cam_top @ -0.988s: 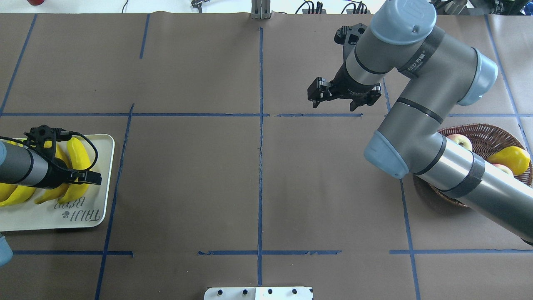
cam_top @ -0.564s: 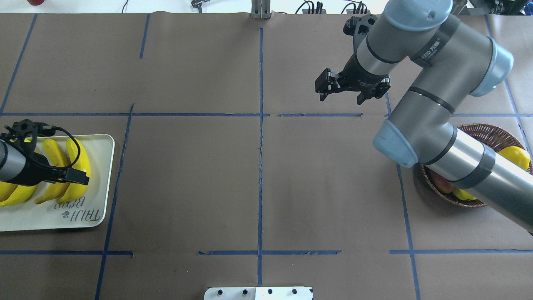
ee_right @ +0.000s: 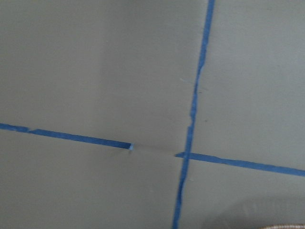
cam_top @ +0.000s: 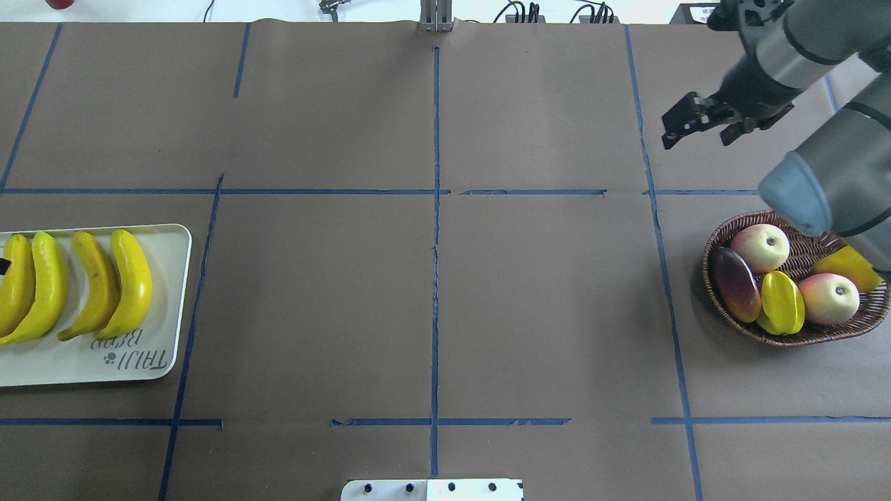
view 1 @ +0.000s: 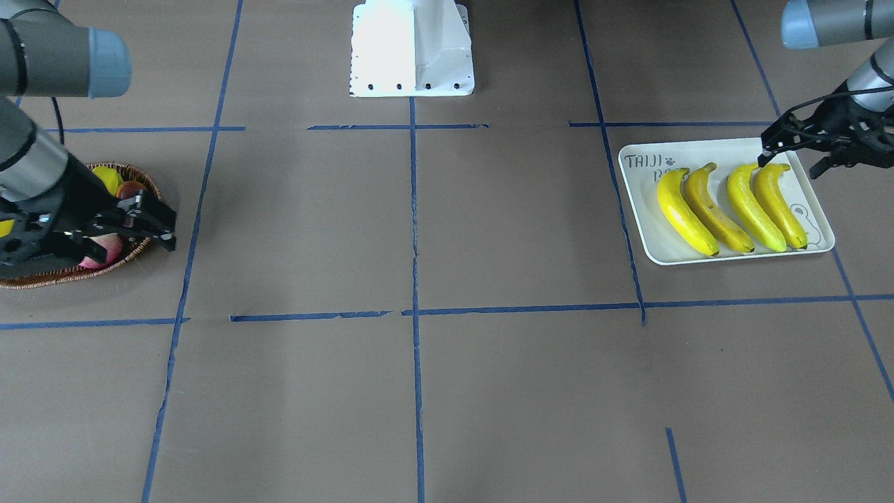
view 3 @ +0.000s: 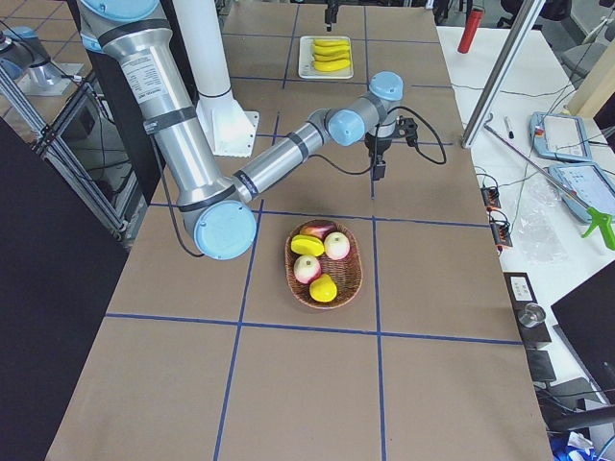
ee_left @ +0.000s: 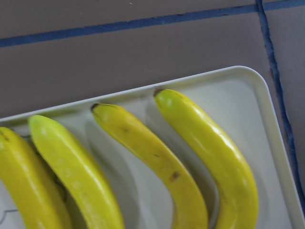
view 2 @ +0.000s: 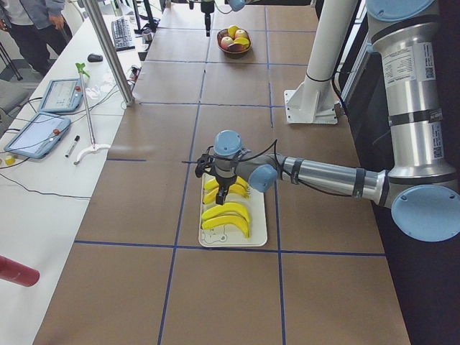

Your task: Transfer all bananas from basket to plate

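a ribbed yellow-green starfruit (cam_top: 782, 302) lies with a dark maroon oval mango (cam_top: 735, 283) touching one side and a round red-and-cream apple (cam_top: 828, 298) touching the other. a second apple (cam_top: 760, 248) sits just beyond the starfruit, with a plump yellow pear (cam_top: 848, 268) near it. blue tape lines (cam_top: 435, 243) cross the brown paper table cover (cam_top: 313, 292).

Bright even overhead light; soft shadow beside basket (cam_top: 807, 339); right wrist view blurred, washed out.
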